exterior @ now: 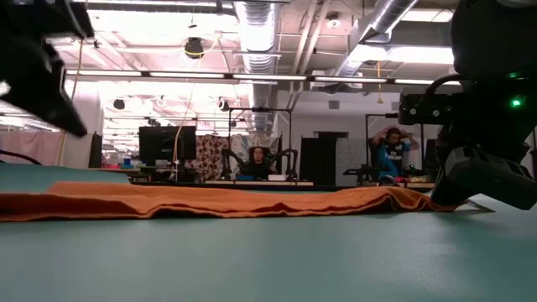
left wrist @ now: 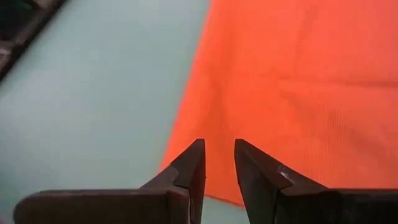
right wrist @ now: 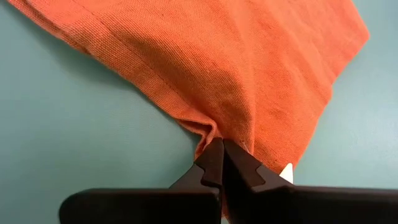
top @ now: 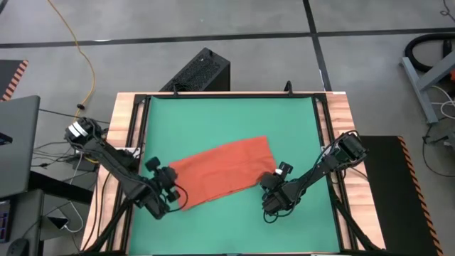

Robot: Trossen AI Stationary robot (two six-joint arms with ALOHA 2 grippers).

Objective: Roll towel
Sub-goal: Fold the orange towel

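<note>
Green matting [top: 227,121] fills the table top before us, framed by a wooden border [top: 128,128] and dark rails. On it the towel [top: 224,171] lies flat and slantwise across the middle, orange-red, a low fold showing along its edge in the low view. We see our right gripper [right wrist: 222,149] at the towel's right-hand corner, jaws pressed together on a puckered bit of cloth — a small white tag [right wrist: 286,173] peeks out just beside the fingers. Our left gripper [left wrist: 219,163] hangs over the towel's opposite corner, jaws slightly spread and holding nothing. Beyond the table sit a black box [top: 201,71], a yellow cable [top: 84,60], and — far off — a person [exterior: 391,155] with raised arms.
</note>
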